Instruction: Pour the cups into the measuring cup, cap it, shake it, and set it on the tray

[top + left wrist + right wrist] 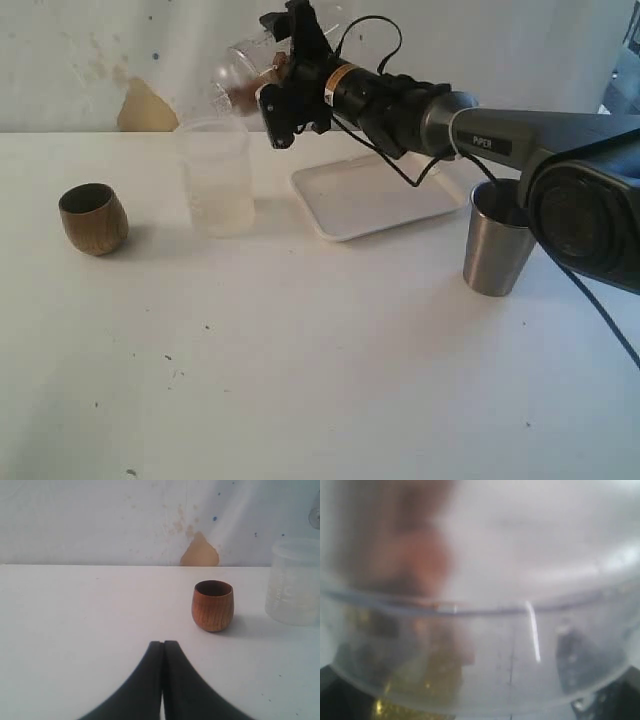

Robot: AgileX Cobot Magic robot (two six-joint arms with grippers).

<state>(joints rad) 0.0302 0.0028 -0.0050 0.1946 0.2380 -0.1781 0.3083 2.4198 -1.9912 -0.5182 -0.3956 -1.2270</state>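
My right gripper [272, 72] holds the clear measuring cup [235, 75] in the air above the back of the table, tipped on its side, with brownish contents inside. Up close, the measuring cup [510, 655] fills the right wrist view, dark marks on its wall, and the jaws show at the bottom corners. The brown wooden cup [93, 218] stands upright at the left, and the steel tumbler [497, 240] stands at the right. Between them at the back lies the white tray [375, 195], with nothing on it. My left gripper [163, 642] is shut on nothing, high over the table, short of the wooden cup [212, 605].
A wider frosted translucent cup [215, 175] stands upright just below the held cup, left of the tray; the left wrist view shows this frosted cup [295, 582] beyond the wooden cup. The right arm [470, 125] reaches across above the tray.
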